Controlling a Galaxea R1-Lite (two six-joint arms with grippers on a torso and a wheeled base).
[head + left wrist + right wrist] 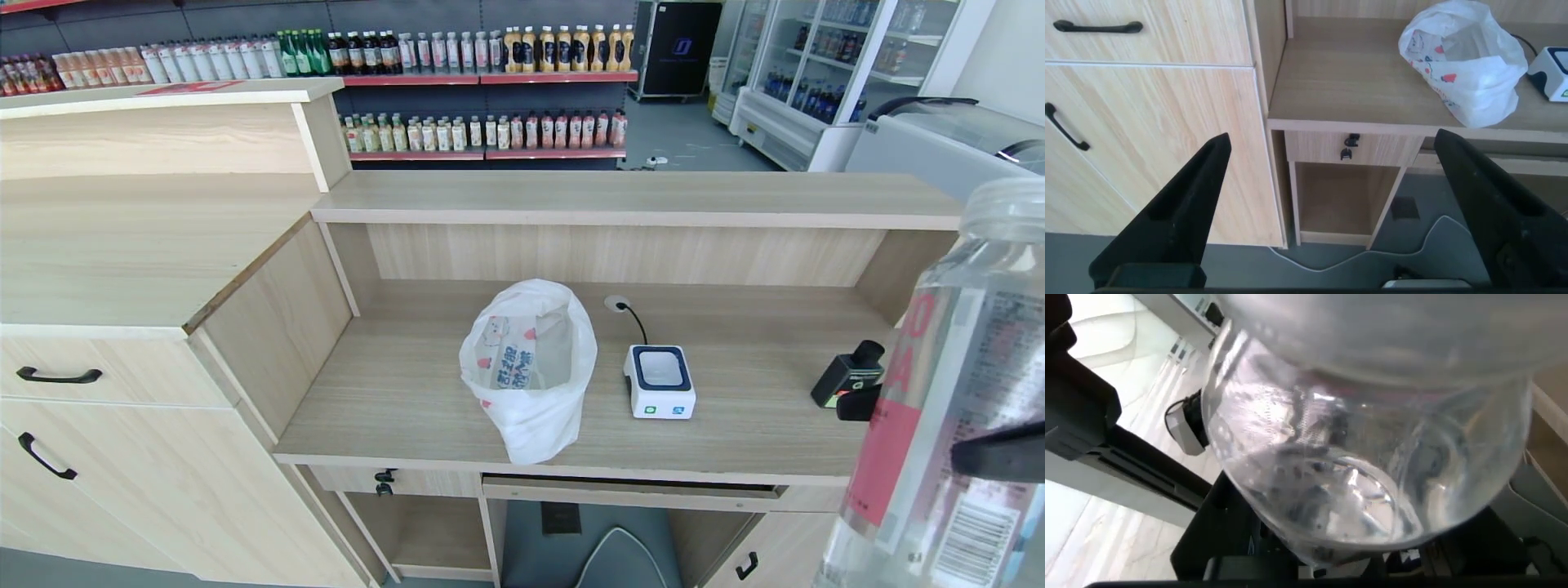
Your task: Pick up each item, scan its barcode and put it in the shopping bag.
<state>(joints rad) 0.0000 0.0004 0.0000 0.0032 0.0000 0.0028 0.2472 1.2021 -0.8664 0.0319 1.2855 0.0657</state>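
Observation:
A clear plastic bottle (955, 392) with a red and white label and a barcode near its base is held up close at the far right, above the counter's right end. My right gripper (931, 433) is shut on it, and in the right wrist view the bottle's base (1372, 457) looms large. The white shopping bag (529, 367) stands open mid-counter with a printed package inside. The white barcode scanner (660, 380) sits just right of the bag. My left gripper (1333, 143) is open and holds nothing, low in front of the cabinet, left of the bag (1466, 57).
A small black capped bottle stands at the counter's right end near the bottle. The scanner's cable (633, 318) runs to a hole at the back. A raised ledge (637, 200) borders the counter's rear, and a tall drawer cabinet (122, 392) stands on the left.

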